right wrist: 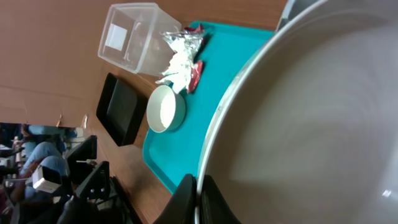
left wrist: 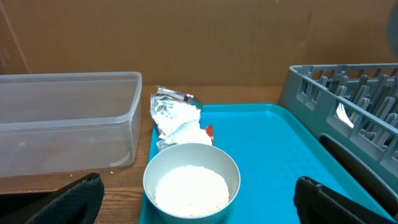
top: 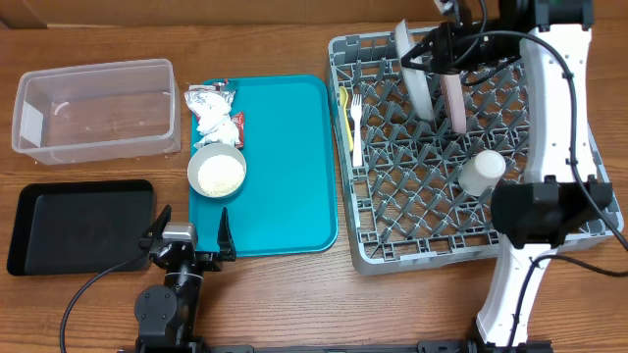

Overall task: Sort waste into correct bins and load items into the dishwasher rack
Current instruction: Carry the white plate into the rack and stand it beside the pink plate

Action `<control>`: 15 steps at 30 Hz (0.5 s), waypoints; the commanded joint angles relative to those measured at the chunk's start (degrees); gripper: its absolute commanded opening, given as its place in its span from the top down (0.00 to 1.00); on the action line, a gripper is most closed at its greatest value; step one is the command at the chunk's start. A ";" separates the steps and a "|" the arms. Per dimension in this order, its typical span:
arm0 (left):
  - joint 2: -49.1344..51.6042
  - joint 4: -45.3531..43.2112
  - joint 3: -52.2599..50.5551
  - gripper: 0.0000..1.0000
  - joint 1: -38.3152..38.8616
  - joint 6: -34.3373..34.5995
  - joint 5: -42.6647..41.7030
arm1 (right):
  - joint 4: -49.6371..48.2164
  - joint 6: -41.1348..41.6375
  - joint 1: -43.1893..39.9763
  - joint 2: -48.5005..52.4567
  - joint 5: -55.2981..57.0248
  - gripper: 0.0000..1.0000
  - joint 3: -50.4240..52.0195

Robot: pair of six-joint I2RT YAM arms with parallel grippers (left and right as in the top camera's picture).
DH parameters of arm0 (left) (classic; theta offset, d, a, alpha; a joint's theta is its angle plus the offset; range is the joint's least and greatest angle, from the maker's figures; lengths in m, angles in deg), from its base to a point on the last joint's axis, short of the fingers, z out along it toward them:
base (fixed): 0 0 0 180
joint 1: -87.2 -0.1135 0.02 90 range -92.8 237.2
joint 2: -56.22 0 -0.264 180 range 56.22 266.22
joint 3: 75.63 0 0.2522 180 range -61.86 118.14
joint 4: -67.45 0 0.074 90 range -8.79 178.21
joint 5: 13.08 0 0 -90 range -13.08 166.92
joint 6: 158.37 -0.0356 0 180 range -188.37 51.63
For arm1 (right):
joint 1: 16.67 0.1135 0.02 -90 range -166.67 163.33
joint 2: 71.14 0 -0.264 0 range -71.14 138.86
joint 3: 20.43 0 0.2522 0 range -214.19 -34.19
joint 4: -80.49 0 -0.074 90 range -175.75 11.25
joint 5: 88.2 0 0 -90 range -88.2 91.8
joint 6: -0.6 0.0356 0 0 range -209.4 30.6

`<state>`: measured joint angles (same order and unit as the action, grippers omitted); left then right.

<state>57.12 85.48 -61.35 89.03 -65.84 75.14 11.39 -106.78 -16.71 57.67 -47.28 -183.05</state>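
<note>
Wooden table (top: 294, 304), rack (top: 432, 257) at right — right gripper (top: 420, 54) pinches the rim of a plate (top: 420, 93) standing on edge among pegs; left gripper (top: 193, 224), wide open, empty, has the bowl (top: 217, 172) straight ahead.

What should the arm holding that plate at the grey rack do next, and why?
Probably the right gripper should open and let go of the plate. The plate looks to be standing upright in the rack, beside a second plate, and the gripper is clamped on its rim, so releasing seems the natural small step.
</note>
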 commanded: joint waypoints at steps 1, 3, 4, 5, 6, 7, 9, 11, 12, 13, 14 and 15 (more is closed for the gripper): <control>-0.20 -0.02 -0.24 0.00 -0.31 -1.09 -0.61 | -0.09 -0.61 -0.63 -2.99 -0.48 0.96 -0.39; -0.20 -0.02 -0.24 0.00 -0.31 -1.09 -0.61 | -0.09 -0.66 -0.63 -2.99 -0.44 0.96 -0.39; -0.20 -0.02 -0.24 0.00 -0.31 -1.09 -0.61 | -0.11 -0.63 -0.63 -2.99 -0.13 0.96 -0.37; -0.20 -0.02 -0.24 0.00 -0.31 -1.09 -0.61 | -0.09 -0.63 -0.63 -2.99 0.70 0.96 -0.39; -0.20 -0.02 -0.24 0.00 -0.31 -1.09 -0.61 | -0.09 -0.63 -0.63 -2.89 1.75 0.96 -0.37; -0.20 -0.02 -0.24 0.00 -0.31 -1.09 -0.61 | -0.09 -0.63 -0.63 -2.80 2.34 0.96 -0.37; -0.20 -0.02 -0.24 0.00 -0.31 -1.09 -0.61 | -0.09 -0.63 -0.63 -2.62 2.99 0.96 -0.28; -0.20 -0.02 -0.24 0.00 -0.31 -1.09 -0.61 | -0.09 -0.70 -0.70 -2.47 3.63 0.96 0.28; -0.20 -0.02 -0.24 0.00 -0.31 -1.09 -0.61 | -0.11 -0.90 -0.70 -2.47 4.17 0.96 0.85; -0.20 -0.02 -0.24 0.00 -0.31 -1.09 -0.61 | -0.13 -1.11 -0.70 -2.47 4.55 0.96 1.49; -0.20 -0.02 -0.24 0.00 -0.31 -1.09 -0.61 | -0.42 -1.11 -0.70 -2.47 4.94 0.96 2.49; -0.20 -0.02 -0.24 0.00 -0.31 -1.09 -0.61 | -0.68 -1.14 -0.70 -2.45 4.94 0.96 3.52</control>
<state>57.12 85.46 -61.37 89.03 -65.84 75.14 11.26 -107.07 -17.06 56.62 -43.59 -181.78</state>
